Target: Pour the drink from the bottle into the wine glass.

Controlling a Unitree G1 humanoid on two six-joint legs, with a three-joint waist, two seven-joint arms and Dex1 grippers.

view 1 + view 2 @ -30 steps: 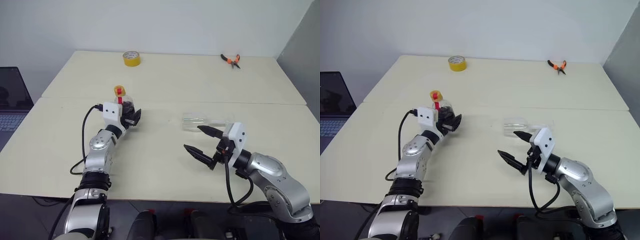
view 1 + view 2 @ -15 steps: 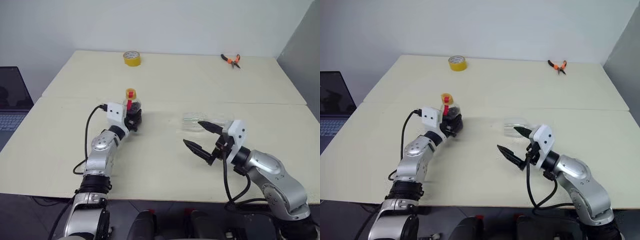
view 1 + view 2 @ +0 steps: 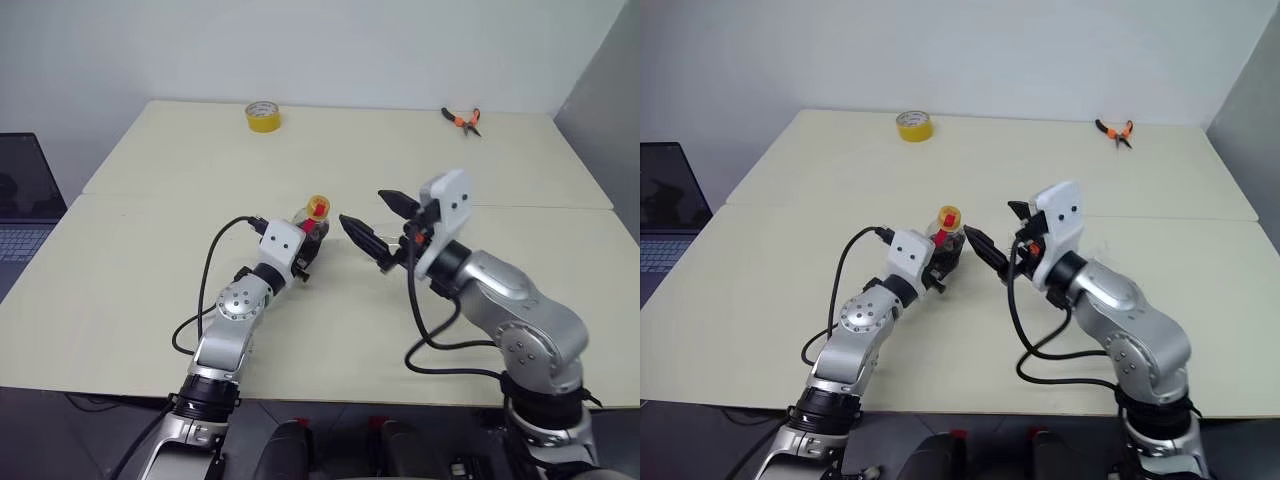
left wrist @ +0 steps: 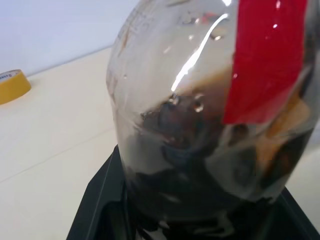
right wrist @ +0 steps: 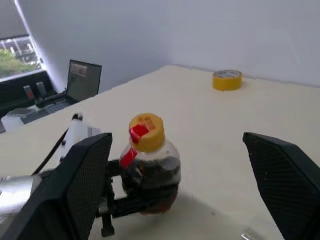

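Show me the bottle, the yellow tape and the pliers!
bottle [image 5: 150, 167]: right wrist view, on its dark belly.
yellow tape roll [image 3: 262, 116]: left eye view, on its side.
pliers [image 3: 461, 120]: left eye view, on the orange handles.

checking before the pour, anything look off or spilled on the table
No spill shows. The oddity: the bottle, held by the left gripper, still has its yellow cap on, so it cannot pour yet. The right gripper is open beside the cap. Tape and pliers lie at the table's far edge.

Clear bottle [image 3: 946, 243] — yellow cap [image 5: 146, 132], red label, near-black drink [image 4: 200, 165]
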